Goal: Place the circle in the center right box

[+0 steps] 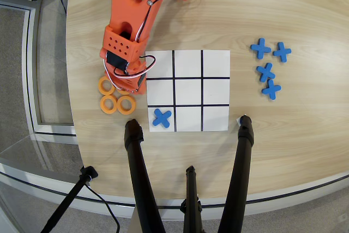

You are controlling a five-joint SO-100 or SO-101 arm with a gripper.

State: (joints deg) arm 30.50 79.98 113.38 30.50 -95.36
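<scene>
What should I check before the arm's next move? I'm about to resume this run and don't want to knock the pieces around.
1. Orange rings within reach, left of the grid: ok, four show, one partly under the arm.
2. Claw state: cannot tell, the arm's body hides the fingers from above.
3. Ring already held: cannot tell, as the fingers are hidden.
4. Middle-row right-hand cell in the overhead view free: ok, nothing lies in it.
5. Grid sheet flat and square on the table: ok.
6. Blue cross in the bottom-left cell off the route: ok, it lies below the middle row.
</scene>
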